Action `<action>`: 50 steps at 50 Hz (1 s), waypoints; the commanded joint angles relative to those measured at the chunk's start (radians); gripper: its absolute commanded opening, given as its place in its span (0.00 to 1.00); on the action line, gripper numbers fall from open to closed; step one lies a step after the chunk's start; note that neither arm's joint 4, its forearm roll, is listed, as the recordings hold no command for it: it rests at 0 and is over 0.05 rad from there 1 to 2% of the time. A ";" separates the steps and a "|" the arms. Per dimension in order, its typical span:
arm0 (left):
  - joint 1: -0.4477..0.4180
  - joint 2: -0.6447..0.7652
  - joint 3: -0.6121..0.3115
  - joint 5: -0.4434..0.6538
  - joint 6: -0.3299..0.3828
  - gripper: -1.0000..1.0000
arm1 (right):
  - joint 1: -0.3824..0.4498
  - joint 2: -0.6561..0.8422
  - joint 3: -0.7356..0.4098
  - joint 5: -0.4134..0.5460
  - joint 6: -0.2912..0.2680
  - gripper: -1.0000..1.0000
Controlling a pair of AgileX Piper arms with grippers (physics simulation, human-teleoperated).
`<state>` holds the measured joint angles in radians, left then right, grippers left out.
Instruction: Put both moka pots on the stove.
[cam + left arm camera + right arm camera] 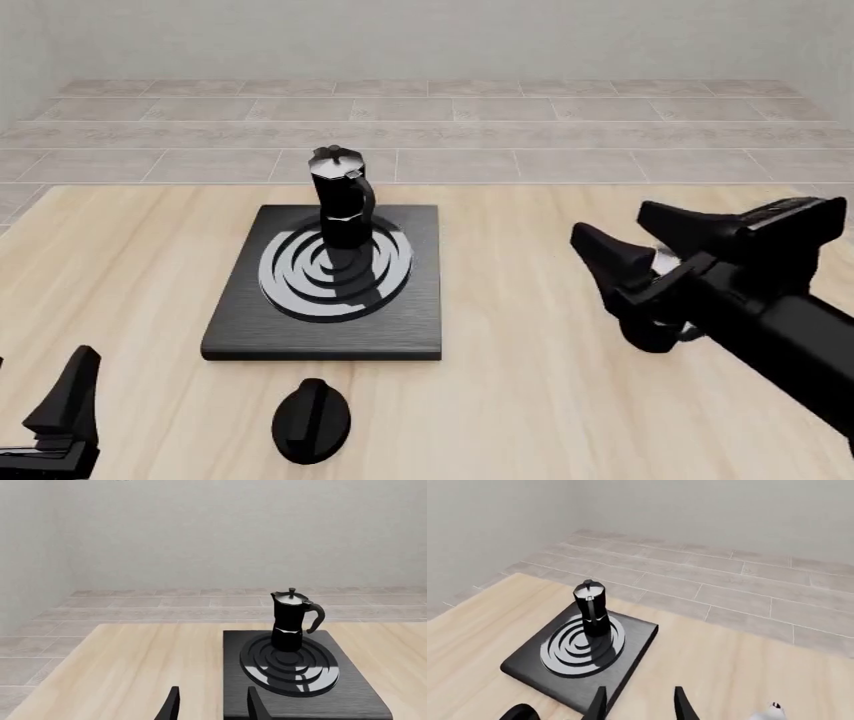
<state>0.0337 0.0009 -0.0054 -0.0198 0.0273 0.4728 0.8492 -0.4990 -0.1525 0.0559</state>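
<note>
One moka pot [342, 197] is already standing upright on the stove [240, 325], sitting at the far edge of the ring burner [334, 270] with its handle turning toward the right side. The second moka pot [774, 706] is barely showing. In the right wrist view only a small silvery bit is peeking in at the frame's edge. In the front view a pale patch is glinting behind the right gripper [611, 222], with what is probably a black handle loop hanging just below the claw. From this I am judging that the pot is standing on the table [534, 400] right under or just behind that gripper, well apart from the stove.

The right gripper is holding its two fingers spread with nothing between them, and in its own camera they are framing bare wood. The left gripper [67, 400] is hovering low at the near left corner. Its fingers [172, 705] are likewise parted and empty, and pointing toward the stove's near edge. A black teardrop-shaped knob [311, 420] is lying on the table just in front of the stove.

The coming move is turning on this: the remaining pot is lying on the right arm's side, much nearer to it than to the left arm. It appears to be standing with its long axis vertical, slightly off the line along which the fingers are pointing. The right claw is therefore probably needing to shift sideways over the pot before closing. The stove is waiting to its left, with the near half of the burner free.
</note>
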 commanded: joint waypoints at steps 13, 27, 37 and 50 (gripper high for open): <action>-0.001 0.000 -0.001 -0.004 0.003 1.00 | -0.215 -0.227 0.171 0.046 0.006 1.00; -0.001 0.000 -0.001 -0.005 0.001 1.00 | -0.285 -0.280 0.256 0.048 0.011 1.00; 0.001 0.000 -0.003 -0.005 -0.004 1.00 | -0.318 -0.304 0.292 0.056 0.013 1.00; 0.001 -0.001 -0.005 -0.006 -0.005 1.00 | -0.339 -0.311 0.320 0.061 0.004 1.00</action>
<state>0.0347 0.0004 -0.0116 -0.0230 0.0228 0.1547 0.5491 -0.2053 -0.0954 0.0625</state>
